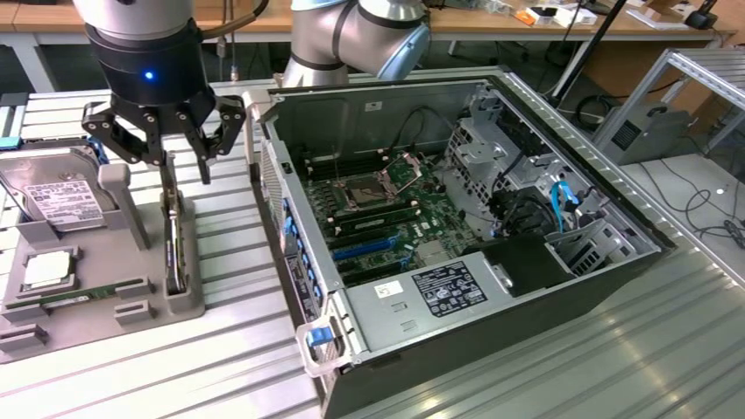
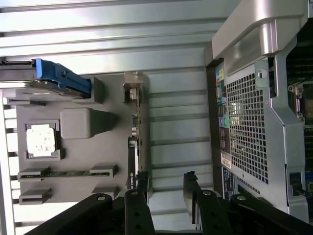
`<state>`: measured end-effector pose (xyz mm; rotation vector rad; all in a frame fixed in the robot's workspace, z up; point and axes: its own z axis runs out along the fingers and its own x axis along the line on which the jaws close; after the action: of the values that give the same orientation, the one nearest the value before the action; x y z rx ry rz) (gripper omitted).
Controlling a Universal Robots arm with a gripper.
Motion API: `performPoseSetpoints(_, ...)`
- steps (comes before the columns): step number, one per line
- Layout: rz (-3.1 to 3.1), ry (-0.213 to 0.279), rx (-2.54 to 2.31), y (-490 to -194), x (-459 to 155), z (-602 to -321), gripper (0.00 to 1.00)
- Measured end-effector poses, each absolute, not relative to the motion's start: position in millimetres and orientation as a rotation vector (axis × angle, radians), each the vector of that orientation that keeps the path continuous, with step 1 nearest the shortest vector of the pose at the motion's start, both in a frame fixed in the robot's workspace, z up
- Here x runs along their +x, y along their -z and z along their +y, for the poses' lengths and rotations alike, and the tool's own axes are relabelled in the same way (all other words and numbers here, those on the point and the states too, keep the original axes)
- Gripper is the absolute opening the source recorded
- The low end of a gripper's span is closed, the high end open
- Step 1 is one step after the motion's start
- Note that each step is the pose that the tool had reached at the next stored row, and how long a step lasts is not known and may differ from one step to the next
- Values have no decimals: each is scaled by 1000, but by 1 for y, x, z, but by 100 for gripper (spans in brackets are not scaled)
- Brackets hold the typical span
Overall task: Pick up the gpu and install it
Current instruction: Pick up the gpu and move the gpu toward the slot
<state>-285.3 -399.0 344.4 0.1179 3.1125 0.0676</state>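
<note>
The gpu (image 1: 174, 244) stands on its long edge in a slot of the grey holder (image 1: 87, 325), on the side of the holder nearest the computer case (image 1: 466, 218). From my wrist I look along its thin dark edge (image 2: 136, 142), with a pale bracket piece at the far end where it meets the holder (image 2: 78, 152).

My gripper (image 1: 181, 164) hangs right over that card, partly open and holding nothing. In the wrist view the gripper (image 2: 166, 188) has one of its black fingers (image 2: 143, 183) lined up close against the near end of the card. The gap between the two fingers looks down on bare slats just beside it. I cannot tell whether that finger touches the card.

Moving outward across the holder, a grey block stands beside the card. Past it the hard drive (image 1: 52, 196) leans in its cradle with its white label up, and a blue piece shows on it from my wrist (image 2: 54, 78). The square processor chip (image 1: 47, 271) sits in its pocket, pale and shiny (image 2: 41, 140). The narrow memory stick (image 1: 70, 301) lies in its clips nearby (image 2: 58, 172).

The holder rests on the ribbed metal table (image 1: 233, 349). To the exterior view's right, the computer case lies open with its motherboard (image 1: 385, 209) facing up. Its perforated rear panel (image 2: 247, 127) is near my fingers.
</note>
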Motion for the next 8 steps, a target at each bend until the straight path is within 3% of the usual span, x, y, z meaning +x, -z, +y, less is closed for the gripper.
performPoseSetpoints(8,3112,-68,118,-342,-286,-399,42)
